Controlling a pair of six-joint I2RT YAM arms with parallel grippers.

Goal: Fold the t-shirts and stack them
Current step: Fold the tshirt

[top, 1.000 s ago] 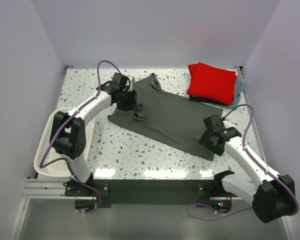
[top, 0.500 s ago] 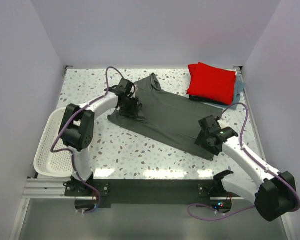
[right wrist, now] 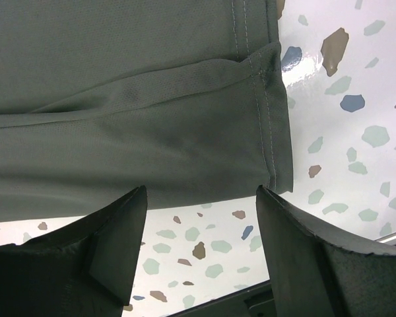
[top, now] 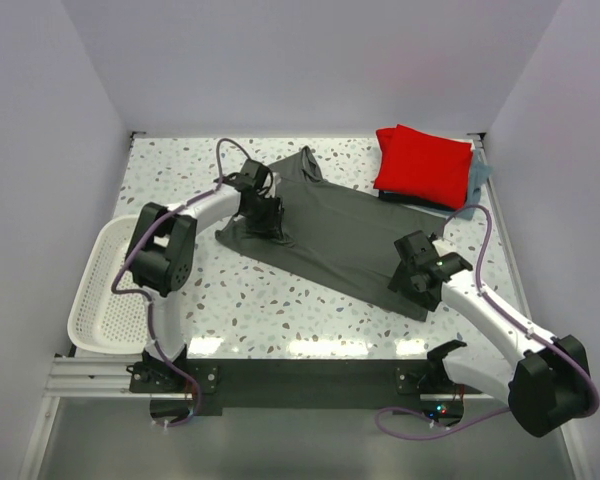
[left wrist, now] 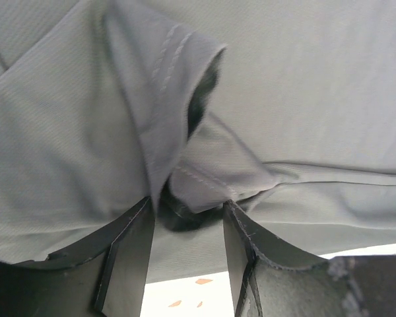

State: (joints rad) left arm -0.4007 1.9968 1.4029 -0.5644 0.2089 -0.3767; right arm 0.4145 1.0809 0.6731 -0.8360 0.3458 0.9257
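Lying bare, white basket [top: 105, 290] — left pincer [left wrist: 188, 218] straddling grey t-shirt [top: 330, 235] fold, right pincer [right wrist: 198, 218] apart

Bright, even overhead light; glare streaks along the table's [top: 310, 345] near edge; wrist views slightly soft.

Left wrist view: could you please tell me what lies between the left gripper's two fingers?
A bunched fold of the dark grey t-shirt, its stitched sleeve hem, sits between the left gripper fingers.
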